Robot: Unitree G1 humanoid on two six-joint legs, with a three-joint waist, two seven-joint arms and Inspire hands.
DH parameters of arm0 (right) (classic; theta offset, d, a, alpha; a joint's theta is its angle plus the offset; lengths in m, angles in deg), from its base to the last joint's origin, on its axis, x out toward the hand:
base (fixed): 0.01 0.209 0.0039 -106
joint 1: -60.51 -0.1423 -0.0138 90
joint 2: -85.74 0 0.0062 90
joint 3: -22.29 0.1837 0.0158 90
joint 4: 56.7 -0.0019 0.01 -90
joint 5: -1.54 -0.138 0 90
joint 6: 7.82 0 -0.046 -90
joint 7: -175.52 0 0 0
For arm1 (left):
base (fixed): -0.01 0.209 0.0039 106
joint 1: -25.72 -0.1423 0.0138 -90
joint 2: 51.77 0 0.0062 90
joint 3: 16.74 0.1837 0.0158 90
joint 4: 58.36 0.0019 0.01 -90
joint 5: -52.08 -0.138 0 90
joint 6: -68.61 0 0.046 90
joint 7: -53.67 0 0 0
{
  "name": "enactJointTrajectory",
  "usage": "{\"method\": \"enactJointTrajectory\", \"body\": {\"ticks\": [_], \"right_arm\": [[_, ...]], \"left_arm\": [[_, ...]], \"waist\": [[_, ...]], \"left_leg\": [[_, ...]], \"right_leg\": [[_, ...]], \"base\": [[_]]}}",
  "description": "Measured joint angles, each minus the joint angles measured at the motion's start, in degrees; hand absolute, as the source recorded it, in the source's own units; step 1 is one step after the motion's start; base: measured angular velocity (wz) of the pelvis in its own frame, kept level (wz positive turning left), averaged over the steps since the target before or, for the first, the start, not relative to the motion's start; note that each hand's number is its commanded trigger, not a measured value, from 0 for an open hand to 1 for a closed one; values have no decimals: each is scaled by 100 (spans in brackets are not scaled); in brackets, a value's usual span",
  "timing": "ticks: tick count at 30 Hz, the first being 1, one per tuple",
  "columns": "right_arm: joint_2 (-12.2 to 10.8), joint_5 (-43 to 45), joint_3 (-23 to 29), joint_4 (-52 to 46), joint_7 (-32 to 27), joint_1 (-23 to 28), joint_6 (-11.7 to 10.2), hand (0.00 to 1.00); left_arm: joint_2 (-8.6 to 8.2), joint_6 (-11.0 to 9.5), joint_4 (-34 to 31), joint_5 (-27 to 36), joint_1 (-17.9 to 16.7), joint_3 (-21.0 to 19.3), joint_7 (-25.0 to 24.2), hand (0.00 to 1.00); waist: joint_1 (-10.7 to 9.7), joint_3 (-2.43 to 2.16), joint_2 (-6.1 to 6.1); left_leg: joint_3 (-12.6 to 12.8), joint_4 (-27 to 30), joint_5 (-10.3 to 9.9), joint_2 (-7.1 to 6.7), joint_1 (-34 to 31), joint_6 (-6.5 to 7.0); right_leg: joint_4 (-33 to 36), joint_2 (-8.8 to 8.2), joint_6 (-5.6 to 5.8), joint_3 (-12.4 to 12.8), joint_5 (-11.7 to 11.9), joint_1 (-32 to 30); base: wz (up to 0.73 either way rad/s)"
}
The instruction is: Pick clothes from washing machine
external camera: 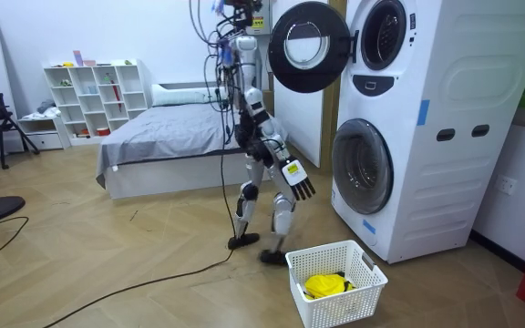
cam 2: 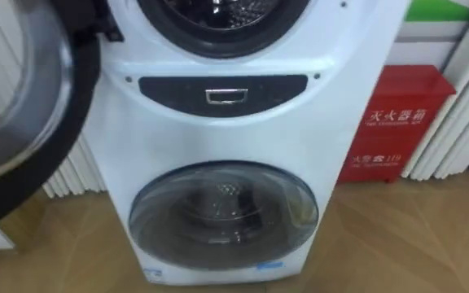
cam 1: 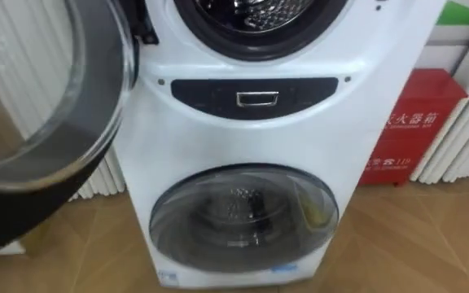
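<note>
A white stacked washing machine [external camera: 417, 118] stands right in front of me. The upper drum opening [cam 1: 251, 20] shows dark shiny metal, and I cannot make out any clothes in it. Its round door [cam 1: 47, 106] hangs open, swung out to my left. The lower drum's glass door [cam 1: 243, 216] is closed. A white laundry basket [external camera: 372, 273] with a yellow cloth [external camera: 326, 286] in it stands on the floor by my feet. My right hand [external camera: 299, 187] hangs low in front of me with straight fingers, holding nothing.
A red cabinet [cam 1: 409, 122] stands on the floor to the right of the machine, beside white ribbed panels [cam 1: 462, 138]. Behind me are a grey bed [external camera: 162, 137] and a white shelf unit [external camera: 98, 96]. The floor is wood.
</note>
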Motion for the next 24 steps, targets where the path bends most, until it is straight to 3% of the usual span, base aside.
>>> {"method": "enactJointTrajectory", "body": {"ticks": [1,3,5,6,8,9,10,11,14,16,19,22,24], "right_arm": [[-7,0,-20,-21,44,40,3,0],[-6,-7,-133,-20,70,67,9,0],[-15,-80,-383,-24,108,60,-28,0],[-21,-65,-520,-20,161,71,-69,0],[-31,11,-674,-20,228,60,-117,0],[-52,22,-689,-19,246,28,-137,0],[-48,65,-720,18,256,-55,-123,0],[-64,135,-749,45,295,-147,-116,0],[-69,155,-889,56,342,-237,-111,0],[-73,183,-894,57,365,-89,-99,0],[-77,252,-896,57,437,84,-104,0],[-75,485,-845,65,447,139,-111,0],[-78,498,-714,69,447,160,-123,0]], "left_arm": [[-1,-64,-61,8,1,-2,-6,0],[-28,-147,-70,9,0,-50,-19,0],[-19,-188,-67,18,0,-66,-7,0],[-22,-205,-65,16,-17,-72,-1,0],[5,-255,-60,49,-26,-83,-1,0],[9,-288,-59,71,-6,-135,3,0],[-4,-310,-55,155,-7,-151,3,0],[0,-312,-40,248,-16,-217,2,0],[-26,-312,-34,300,-9,-418,7,0],[-98,-356,-35,335,-14,-429,12,0],[-145,-464,120,360,-52,-441,8,0],[-209,-539,219,585,-167,-487,-20,0],[-275,-602,274,577,-177,-532,-26,0]], "waist": [[9,-21,-42],[122,-55,-106],[272,-67,-195],[349,-83,-258],[511,-80,-419],[621,-72,-510],[689,-74,-514],[769,-55,-545],[743,-29,-556],[610,-28,-527],[638,-18,-486],[668,-77,-375],[669,-101,-316]], "left_leg": [[137,-64,104,-12,-17,8],[332,-234,285,-52,-35,19],[521,-293,411,-86,-124,10],[638,-245,458,-87,-227,-11],[887,-64,499,-77,-453,-75],[921,73,544,-24,-663,-141],[786,177,601,77,-851,-232],[504,200,668,121,-974,-341],[117,331,790,258,-1241,-536],[-112,307,977,418,-1395,-664],[-323,298,1156,578,-1487,-792],[-476,397,1200,643,-1523,-834],[-432,580,1050,626,-1521,-781]], "right_leg": [[668,-57,64,106,-305,168],[1158,-144,82,273,-581,564],[1003,-323,133,332,-733,1104],[516,-467,193,299,-781,1531],[-591,-566,307,385,-844,2127],[-1394,-474,479,485,-1038,2320],[-1969,-365,476,449,-1052,2388],[-2379,-266,466,434,-1044,2423],[-2722,-54,415,139,-1039,2366],[-2692,163,204,-38,-1027,2278],[-2685,384,-34,-123,-1055,2207],[-2680,427,-98,-283,-1088,2199],[-2683,429,-88,-350,-1099,2238]], "base": [[31],[-4],[-45],[-60],[-74],[-83],[-109],[-95],[-41],[24],[18],[7],[12]]}}
